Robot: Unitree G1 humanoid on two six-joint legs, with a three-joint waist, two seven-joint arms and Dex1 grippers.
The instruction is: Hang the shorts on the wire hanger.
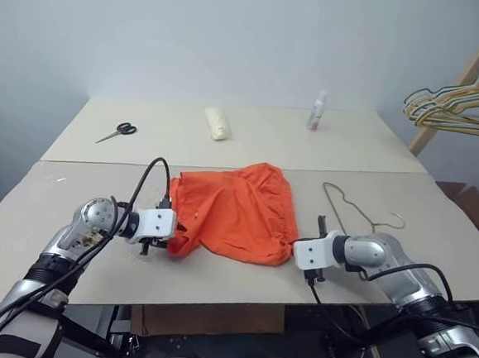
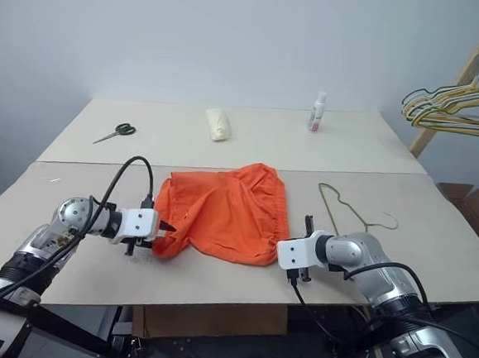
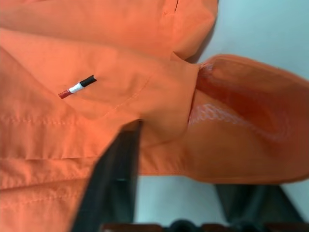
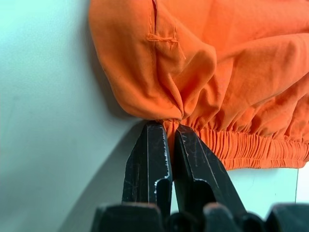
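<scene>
The orange shorts [image 1: 235,212] lie crumpled in the middle of the near table. Their gathered waistband [image 4: 251,145] faces my right side. My right gripper [image 1: 294,250] is shut on the near right corner of the shorts, pinching fabric at the waistband's end [image 4: 171,126]. My left gripper [image 1: 169,233] is at the shorts' near left corner. Its fingers [image 3: 118,169] stand apart, and a fold of the orange fabric lies between them. The wire hanger [image 1: 343,201] lies flat on the table just right of the shorts, beyond my right gripper.
On the far table lie scissors [image 1: 117,131], a cream rolled cloth [image 1: 217,123] and a small white bottle [image 1: 317,110]. A bunch of wire hangers [image 1: 457,109] hangs on a wooden rack at the far right. The table's front edge runs just below both grippers.
</scene>
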